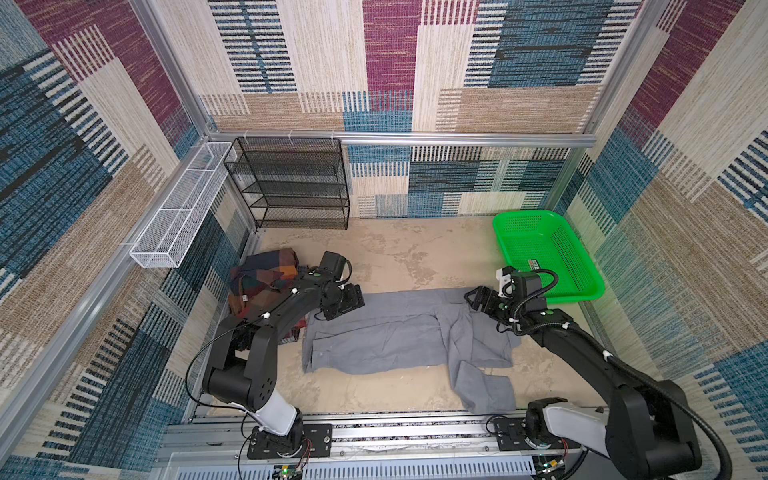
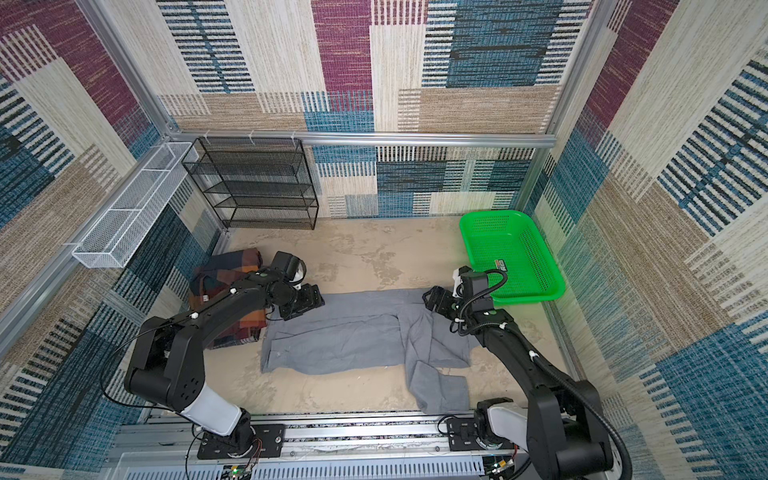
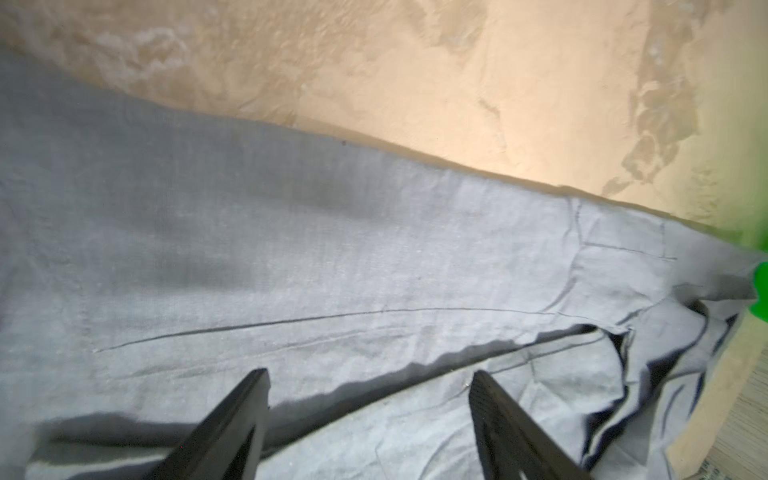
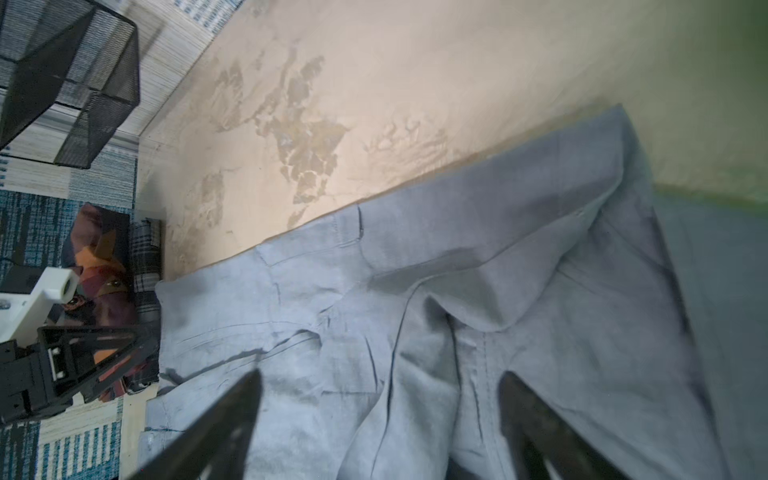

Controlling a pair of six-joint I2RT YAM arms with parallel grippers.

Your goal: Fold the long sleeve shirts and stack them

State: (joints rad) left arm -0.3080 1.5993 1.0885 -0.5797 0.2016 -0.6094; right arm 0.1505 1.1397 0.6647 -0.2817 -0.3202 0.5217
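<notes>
**Gray shirt part-folded; both grippers empty**

The gray shirt (image 1: 386, 332) lay flat on the table (image 1: 395, 253). One end was just beside the basket (image 1: 523, 215) and the body ran away from it. A sleeve (image 1: 482, 386) trailed loose from the basket end toward the front rail (image 1: 415, 419). The plaid shirt (image 1: 262, 278) sat in a rough folded heap, well apart from the basket and touching the gray shirt's far end.

The left gripper (image 3: 370, 376) hung over that far end, and the right gripper (image 4: 380, 376) over the end nearest the basket. The jaws of each stood wide, with only cloth beneath them and nothing held.

Judgement: folding of the gray shirt was in hand and stacking was not yet begun. The next move calls for taking up the loose sleeve and laying it across the body, then a further fold.

A black rack (image 1: 291, 183) stood against the back wall, well apart from the basket. The left arm (image 1: 282, 311) crossed above the plaid shirt and hid part of it. The basket sat close to the right gripper and could hamper a lift there.
</notes>
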